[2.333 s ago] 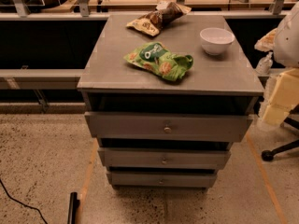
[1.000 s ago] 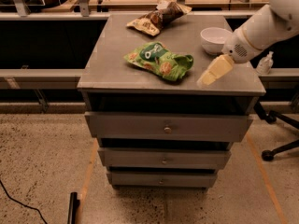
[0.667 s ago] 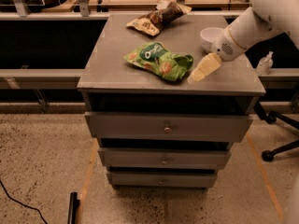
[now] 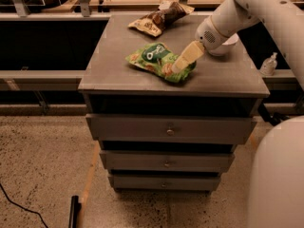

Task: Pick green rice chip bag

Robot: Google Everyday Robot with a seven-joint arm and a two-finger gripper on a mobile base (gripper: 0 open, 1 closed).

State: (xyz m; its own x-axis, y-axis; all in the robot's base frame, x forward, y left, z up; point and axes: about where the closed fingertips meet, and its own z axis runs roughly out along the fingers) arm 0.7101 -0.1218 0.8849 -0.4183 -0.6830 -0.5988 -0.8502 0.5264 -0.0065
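Note:
The green rice chip bag [image 4: 154, 60] lies flat in the middle of the grey cabinet top [image 4: 109, 72]. It is bright green foil with a dark green and white logo. My gripper [image 4: 179, 64] reaches in from the upper right on a white arm [image 4: 237, 11]. Its cream fingers are over the bag's right end, at or just above its surface. I cannot tell whether they touch the bag.
A brown and cream snack bag [image 4: 159, 17] lies at the back of the top. A white bowl [image 4: 223, 45] sits at the back right, mostly hidden behind my arm. The cabinet has three drawers [image 4: 168, 129] below. A small bottle [image 4: 269, 64] stands to the right.
My arm has swung in from the right side, across the cabinet's right part, and the gripper has come from beside the bowl to over the green bag's right end. The bag has not moved.

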